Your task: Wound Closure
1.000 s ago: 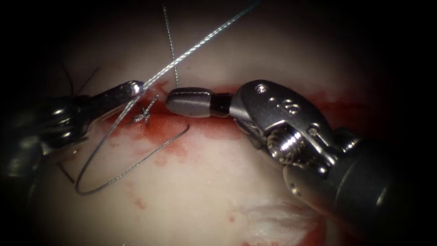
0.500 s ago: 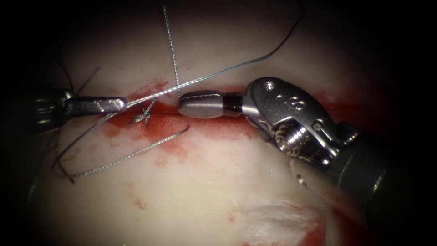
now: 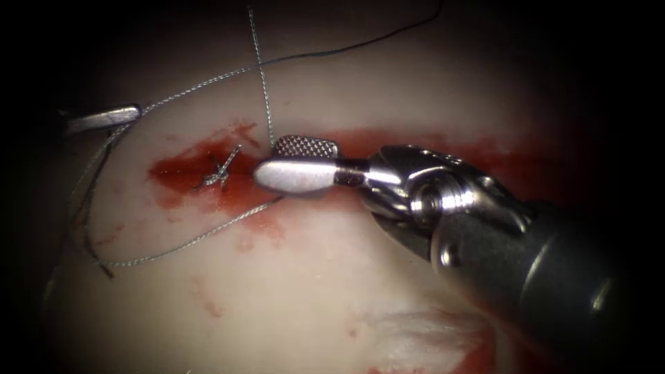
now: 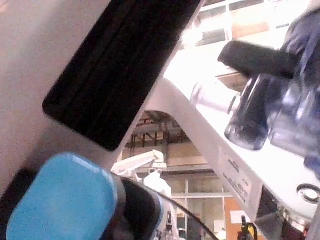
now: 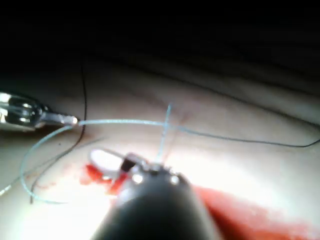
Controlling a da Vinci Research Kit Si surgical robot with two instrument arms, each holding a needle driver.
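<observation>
The cut (image 3: 187, 170) runs across the tissue (image 3: 312, 277), with a thread knot (image 3: 220, 172) sitting on it. My left tool (image 3: 131, 111) is at the far left, above the cut, shut on the thread (image 3: 201, 83), which runs from its tip up and to the right. My right tool (image 3: 269, 161) lies along the cut just right of the knot, jaws open, the upper jaw's ridged face showing and nothing between them. An upright strand (image 3: 260, 76) comes down to the upper jaw. In the right wrist view the left tool (image 5: 55, 119) holds the thread (image 5: 125, 121) beyond my right tool (image 5: 102, 160).
Red fluid (image 3: 443, 149) lines the cut and stains the tissue below it. A loose tail of thread (image 3: 194, 242) curves from the cut down to the left. A pale frayed patch (image 3: 415, 332) lies near the front edge. Dark thread (image 3: 388, 34) trails off at the back.
The left tool has pulled away to the left and upward with the thread, flattening the big loop. The right tool's jaws have gone from shut to open and its wrist has turned.
</observation>
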